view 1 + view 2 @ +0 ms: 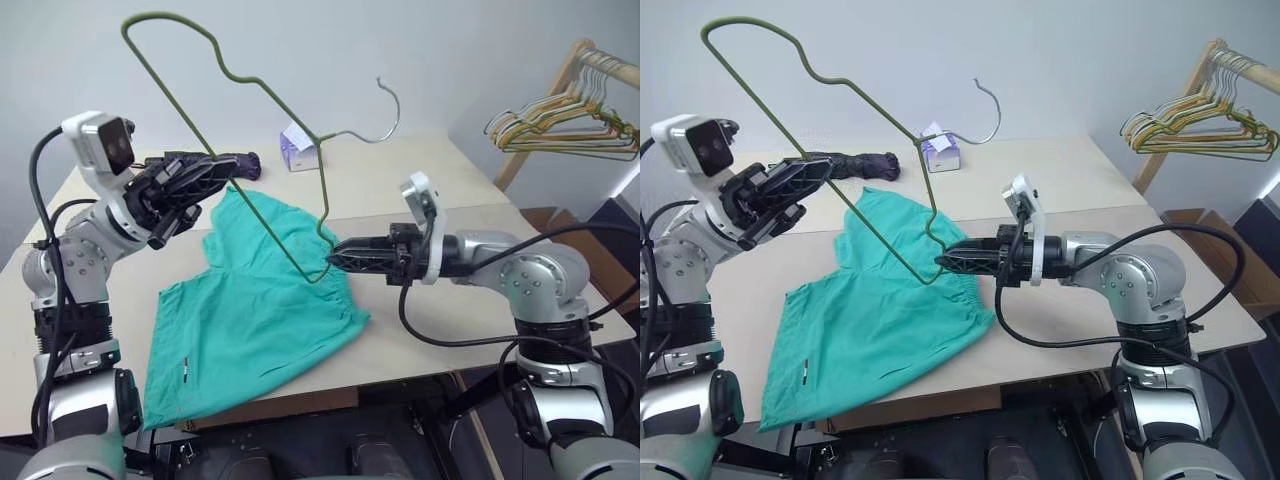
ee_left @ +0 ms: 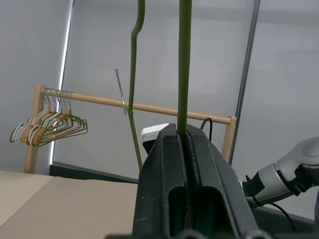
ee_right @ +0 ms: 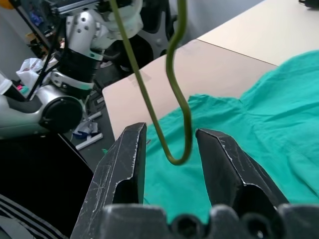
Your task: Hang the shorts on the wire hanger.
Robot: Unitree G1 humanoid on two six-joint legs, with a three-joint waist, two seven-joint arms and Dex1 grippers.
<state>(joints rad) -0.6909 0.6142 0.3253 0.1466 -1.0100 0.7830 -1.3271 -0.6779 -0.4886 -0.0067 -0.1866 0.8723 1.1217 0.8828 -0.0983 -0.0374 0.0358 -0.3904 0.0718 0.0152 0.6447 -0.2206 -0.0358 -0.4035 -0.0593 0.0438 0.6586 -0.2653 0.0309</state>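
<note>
**Pincers at the hanger, shorts flat on the table**

Left gripper [image 1: 215,172], raised and angled inward, is clamped on the wire hanger [image 1: 262,215]. Below, the shorts [image 1: 250,310] lie flat, one leg overhanging the table [image 1: 420,340] edge. Right gripper [image 3: 169,149] reaches level, fingers apart astride the hanger's lower bend, as its wrist view shows.

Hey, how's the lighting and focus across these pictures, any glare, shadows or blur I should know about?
Left eye view: even, soft light, no glare; the shorts cast only a faint shadow on the table, and the wire hanger reads crisp. Left wrist view: the bright wall backlights the left gripper, leaving its fingers as dark shapes. Right wrist view: the right gripper looms large and soft, the cloth beyond sharper.
</note>
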